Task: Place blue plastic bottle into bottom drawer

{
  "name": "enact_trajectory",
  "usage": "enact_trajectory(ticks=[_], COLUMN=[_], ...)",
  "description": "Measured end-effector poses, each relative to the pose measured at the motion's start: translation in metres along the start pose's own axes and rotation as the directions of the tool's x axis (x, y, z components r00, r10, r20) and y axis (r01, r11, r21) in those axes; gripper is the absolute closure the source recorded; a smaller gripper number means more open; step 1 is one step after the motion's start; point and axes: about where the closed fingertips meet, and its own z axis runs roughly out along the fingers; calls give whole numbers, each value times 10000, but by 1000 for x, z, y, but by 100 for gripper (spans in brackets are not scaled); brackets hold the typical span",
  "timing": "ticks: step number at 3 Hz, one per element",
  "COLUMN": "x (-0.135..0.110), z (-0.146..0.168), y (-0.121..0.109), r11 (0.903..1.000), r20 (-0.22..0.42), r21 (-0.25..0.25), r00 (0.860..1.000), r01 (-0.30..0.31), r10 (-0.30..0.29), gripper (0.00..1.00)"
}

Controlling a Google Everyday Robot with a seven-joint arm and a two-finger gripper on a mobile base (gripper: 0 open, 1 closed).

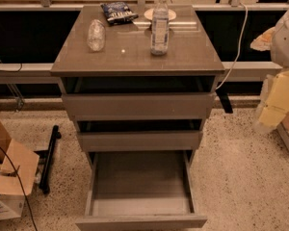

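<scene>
The blue plastic bottle [160,25] is standing upright on the table [192,57], right of the middle of the top and toward the front, with its white cap up and its pale label around the middle. It is not in any drawer. Just behind it a small round tan plate [171,14] is lying flat, partly hidden by the bottle. A dark blue snack bag [118,11] is lying at the back left of the top. A shorter clear bottle [96,35] is sitting nearer the left edge, well apart from the tall one.

Below the top, the bottom drawer [140,221] is standing pulled far out toward the camera, showing its bare grey floor. The middle drawer [139,141] and the top drawer [137,106] are each sitting out only a little, with dark gaps showing above them.

The hand [269,38] is hanging at the right edge of the view, beside the table and well apart from the blue plastic bottle, touching nothing on the top. Its fingers are apart. A white cable [238,37] is running down between the hand and the table. An open cardboard box [12,174] is resting on the speckled floor [241,167] at the left.
</scene>
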Motion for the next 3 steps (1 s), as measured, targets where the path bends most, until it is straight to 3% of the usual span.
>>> enact_trajectory(ticks=[1,2,3], x=[0,-15,-42], z=[0,7,21], y=[0,-17,-59], r11=[10000,9997,9979], r20=[0,910,2447], r21=[0,69,136], r00=[10000,9956,9678], r01=[0,-222,-637], r10=[0,215,584], gripper=[0,0,0])
